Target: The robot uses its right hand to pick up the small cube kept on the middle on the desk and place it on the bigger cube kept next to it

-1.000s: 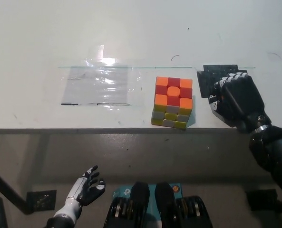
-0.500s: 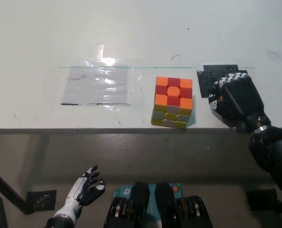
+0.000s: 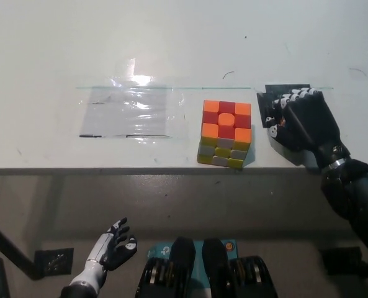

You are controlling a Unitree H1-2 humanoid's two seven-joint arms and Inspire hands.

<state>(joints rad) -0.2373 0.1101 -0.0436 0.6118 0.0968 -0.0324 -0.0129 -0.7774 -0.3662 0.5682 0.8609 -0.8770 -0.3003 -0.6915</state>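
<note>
The bigger cube, with orange and red tiles on top and yellow and grey ones on its front, stands near the desk's front edge. On the middle of its top face is an orange tile. My black right hand is a little above the desk just right of the cube, apart from it, curled around the small cube. Its fingertips point toward the far side. Below the desk edge at the lower left hangs my white left hand, open and empty.
A shiny clear plastic sheet is taped flat on the white desk, left of the cubes. A black patch lies partly under my right hand. The desk's front edge runs across the picture.
My right hand has shifted slightly left and away from me, its fingers stretched a little more. The bigger cube and my left hand have not moved.
</note>
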